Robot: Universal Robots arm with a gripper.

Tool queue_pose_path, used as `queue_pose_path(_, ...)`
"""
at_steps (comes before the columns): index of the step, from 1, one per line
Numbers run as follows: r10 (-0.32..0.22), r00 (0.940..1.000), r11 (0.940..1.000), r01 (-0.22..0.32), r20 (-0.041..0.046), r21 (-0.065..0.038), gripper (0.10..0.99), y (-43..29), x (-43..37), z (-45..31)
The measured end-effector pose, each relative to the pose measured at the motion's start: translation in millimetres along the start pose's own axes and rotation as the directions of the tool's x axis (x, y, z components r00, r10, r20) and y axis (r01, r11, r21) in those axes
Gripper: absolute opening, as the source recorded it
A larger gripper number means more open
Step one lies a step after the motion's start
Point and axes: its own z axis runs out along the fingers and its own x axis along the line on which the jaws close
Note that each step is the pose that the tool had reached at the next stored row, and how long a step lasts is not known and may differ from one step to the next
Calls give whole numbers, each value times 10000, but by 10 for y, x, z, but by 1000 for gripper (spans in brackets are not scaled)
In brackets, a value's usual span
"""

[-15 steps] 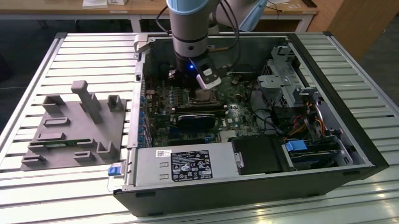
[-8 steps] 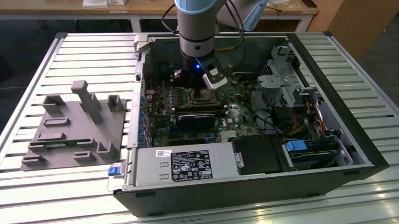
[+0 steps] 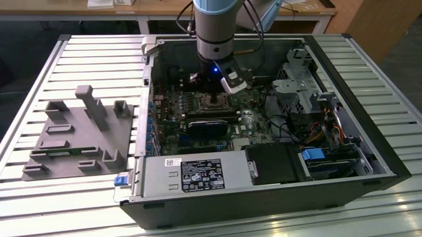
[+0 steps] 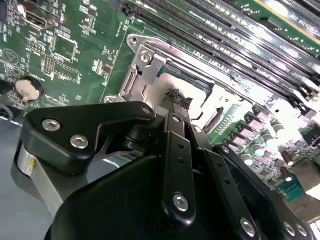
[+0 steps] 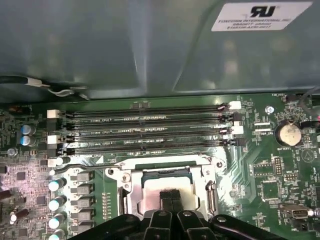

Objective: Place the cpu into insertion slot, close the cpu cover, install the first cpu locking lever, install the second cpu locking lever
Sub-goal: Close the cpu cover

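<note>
Over insertion slot (image 3: 212, 104) | arm (image 3: 212, 29) vert., tool (image 5: 170, 194) tip-down at cpu (image 5: 148, 193) | tool clenched, no gap

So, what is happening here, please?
A robot arm reaches into an open computer case. Its gripper, fingers together, has its tips at the pale top of the cpu, which sits in the insertion slot on the green motherboard. The silvery cpu cover lies flat around the chip. Whether the locking levers are fastened, I cannot tell.
</note>
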Motion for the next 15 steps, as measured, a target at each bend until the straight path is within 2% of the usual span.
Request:
queue_pose_path(1,0,10000,10000,0,-1,0,106,2,-1,-17)
queue_pose_path(2,-1,10000,10000,1,-5,2,106,17,-9,-139)
queue_pose_path(5,0,10000,10000,0,-4,1,106,27,-14,-217)
queue_pose_path(7,0,10000,10000,0,-4,0,106,30,-15,-239)
queue_pose_path(15,-1,10000,10000,1,-4,0,106,30,-15,-242)
